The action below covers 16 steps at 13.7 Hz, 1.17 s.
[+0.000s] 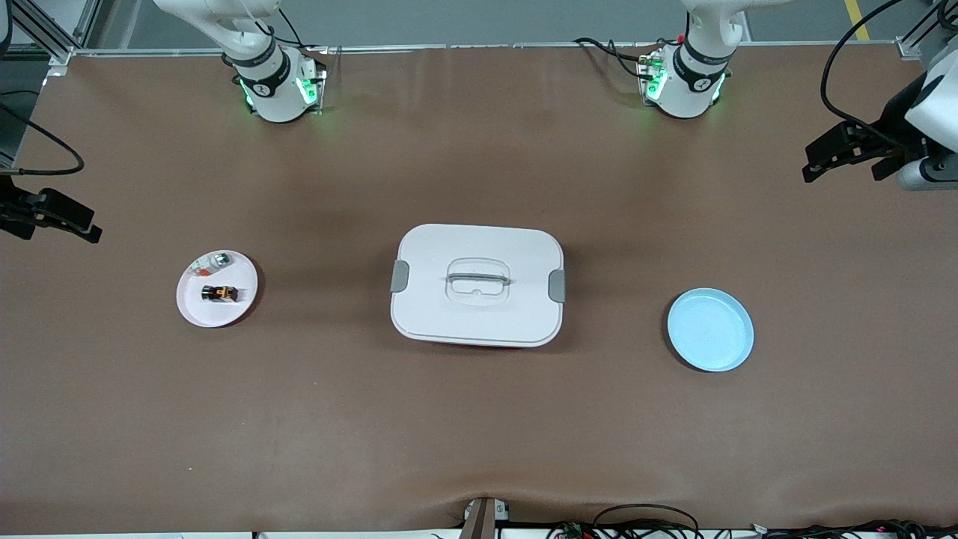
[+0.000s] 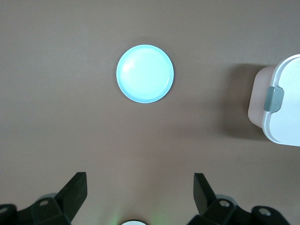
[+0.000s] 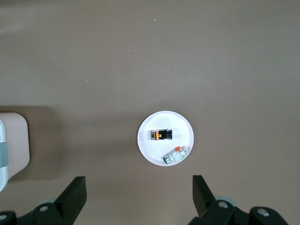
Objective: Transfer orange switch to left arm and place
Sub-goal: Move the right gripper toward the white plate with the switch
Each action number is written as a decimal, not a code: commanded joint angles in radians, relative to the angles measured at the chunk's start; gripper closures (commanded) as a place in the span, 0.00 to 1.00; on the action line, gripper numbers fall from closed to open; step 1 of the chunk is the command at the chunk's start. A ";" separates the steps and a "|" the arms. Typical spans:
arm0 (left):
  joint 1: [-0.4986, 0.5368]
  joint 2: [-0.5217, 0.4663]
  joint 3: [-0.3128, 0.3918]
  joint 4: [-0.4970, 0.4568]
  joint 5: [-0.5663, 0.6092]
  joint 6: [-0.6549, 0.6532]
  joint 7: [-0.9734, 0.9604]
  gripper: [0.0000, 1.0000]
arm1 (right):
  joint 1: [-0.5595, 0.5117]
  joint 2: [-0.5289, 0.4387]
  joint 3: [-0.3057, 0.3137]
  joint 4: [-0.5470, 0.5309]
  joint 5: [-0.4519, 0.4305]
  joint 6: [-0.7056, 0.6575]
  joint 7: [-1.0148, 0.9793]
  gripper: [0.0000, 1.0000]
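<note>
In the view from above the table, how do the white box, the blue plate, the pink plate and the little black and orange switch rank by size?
Largest to smallest:
1. white box
2. blue plate and pink plate: they look about alike, so I won't rank them
3. orange switch, tiny, lying on the pink plate

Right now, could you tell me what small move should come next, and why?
Probably lower the open right gripper toward the orange switch, which lies untouched on the pink plate beside a silvery piece. The left gripper waits open; the box separates the pink plate from the blue plate.
</note>
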 commanded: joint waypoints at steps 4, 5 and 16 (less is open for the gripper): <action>0.005 -0.007 0.003 0.013 0.033 -0.019 0.007 0.00 | -0.004 -0.009 0.008 0.002 -0.013 -0.012 -0.001 0.00; 0.007 -0.005 0.005 0.013 0.033 -0.021 0.009 0.00 | -0.002 -0.009 0.008 0.002 -0.011 -0.013 -0.001 0.00; 0.010 -0.009 0.006 0.007 0.032 -0.070 0.009 0.00 | -0.005 0.025 0.009 -0.032 -0.042 -0.013 -0.003 0.00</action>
